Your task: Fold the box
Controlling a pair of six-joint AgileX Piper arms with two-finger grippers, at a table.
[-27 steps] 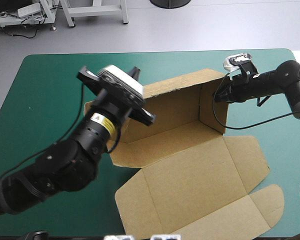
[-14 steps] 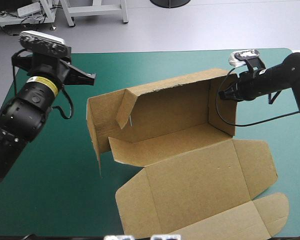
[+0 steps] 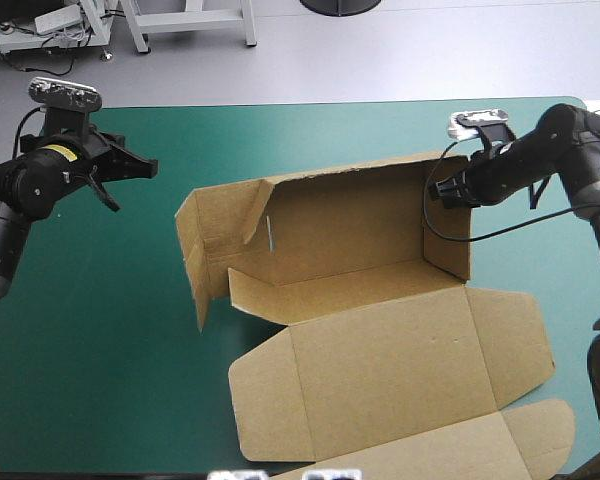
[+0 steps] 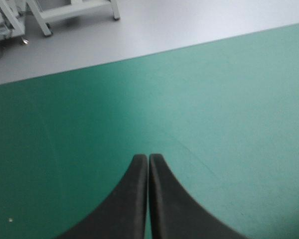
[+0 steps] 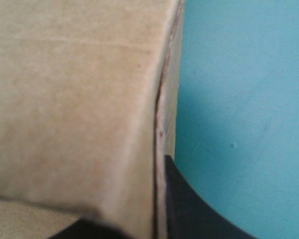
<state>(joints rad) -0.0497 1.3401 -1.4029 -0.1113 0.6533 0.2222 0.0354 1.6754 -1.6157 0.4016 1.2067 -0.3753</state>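
High view suggests the wall-raising step: the right gripper (image 3: 442, 190) clamps the box (image 3: 380, 340) by its right end wall, while the left gripper (image 3: 140, 166), closed and empty, is likely needed next to tuck the left flap.

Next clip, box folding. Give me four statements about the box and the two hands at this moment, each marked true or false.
1. The left hand is shut and holds nothing. True.
2. The right hand is shut on the box, at its raised right wall. True.
3. The left hand touches the box. False: it hangs apart from the box, over the teal-green cover near the table's far left corner.
4. The box's lid stands upright. False: it lies flat, toward the table's near edge.
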